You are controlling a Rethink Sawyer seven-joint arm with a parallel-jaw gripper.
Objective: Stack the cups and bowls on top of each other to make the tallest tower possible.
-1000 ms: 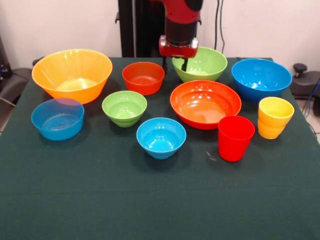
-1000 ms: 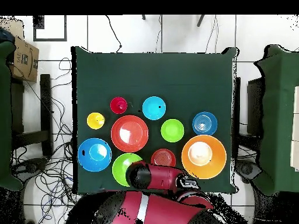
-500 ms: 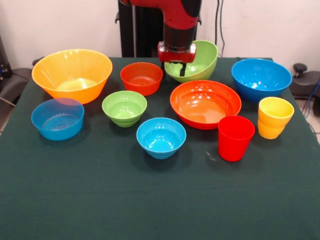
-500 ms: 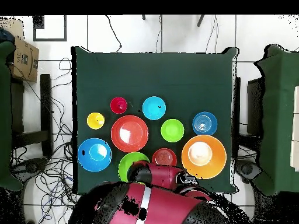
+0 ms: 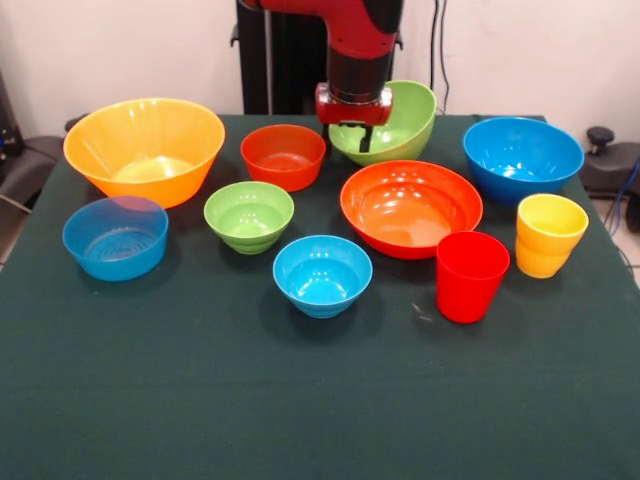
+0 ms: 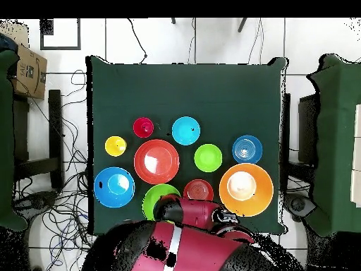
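Now arm (image 5: 352, 40) tilts green bowl (image 5: 405, 125).

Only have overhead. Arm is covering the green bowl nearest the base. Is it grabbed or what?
Observer: Front view shows the gripper open and hooked at the rim of the large green bowl, one finger outside the wall.
Operator: Bowl level?
Observer: No. It is tilted, the rim away from the gripper raised, the opening turned toward the small red-orange bowl.
Operator: Clear of the table?
Observer: Cannot tell. Its underside sits low, just behind the far rim of the large red-orange bowl, and I can't see whether they touch.
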